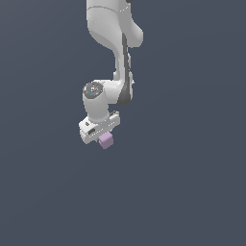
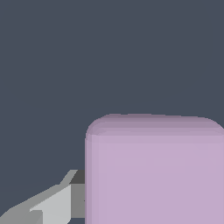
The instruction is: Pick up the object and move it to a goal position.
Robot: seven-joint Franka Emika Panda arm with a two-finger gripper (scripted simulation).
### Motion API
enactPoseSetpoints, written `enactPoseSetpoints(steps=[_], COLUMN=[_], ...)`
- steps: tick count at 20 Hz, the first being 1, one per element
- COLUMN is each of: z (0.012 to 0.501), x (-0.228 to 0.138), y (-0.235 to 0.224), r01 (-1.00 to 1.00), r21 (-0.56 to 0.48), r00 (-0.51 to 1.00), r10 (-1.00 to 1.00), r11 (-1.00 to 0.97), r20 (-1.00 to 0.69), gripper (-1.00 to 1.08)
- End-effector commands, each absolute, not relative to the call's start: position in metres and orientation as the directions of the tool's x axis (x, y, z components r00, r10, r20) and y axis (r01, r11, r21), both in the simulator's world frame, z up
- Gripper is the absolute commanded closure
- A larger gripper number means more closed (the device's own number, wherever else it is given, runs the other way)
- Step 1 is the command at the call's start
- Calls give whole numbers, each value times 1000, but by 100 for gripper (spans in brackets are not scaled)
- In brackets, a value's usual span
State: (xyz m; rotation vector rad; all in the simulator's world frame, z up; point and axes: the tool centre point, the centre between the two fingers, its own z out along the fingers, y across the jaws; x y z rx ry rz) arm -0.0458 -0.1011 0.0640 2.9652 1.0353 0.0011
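Note:
The object (image 1: 106, 140) is a small pale lilac cube, seen in the exterior view just under the white hand of my gripper (image 1: 103, 136). In the wrist view the object (image 2: 153, 170) fills much of the picture, very close to the camera. One grey finger (image 2: 54, 205) presses flat against its side; the other finger is out of frame. The gripper is shut on the cube. Whether the cube rests on the dark floor or hangs above it cannot be told. No goal position shows in either view.
The white arm (image 1: 117, 43) comes down from the top of the exterior view. All around is a plain dark blue-grey floor (image 1: 192, 182) with no other objects or edges in sight.

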Motion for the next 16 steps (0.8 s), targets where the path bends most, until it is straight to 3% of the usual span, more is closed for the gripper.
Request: enactPoseSetpoints(steps=[1, 8, 16], z=[64, 79, 130], x=[-46, -44, -36], y=[-101, -92, -61], r01=[622, 622, 623], r21=[1, 1, 1], r00=[783, 783, 783], r10=[622, 622, 623], r11=[-783, -783, -783], r20=[0, 0, 0], gripper=[108, 108, 108])
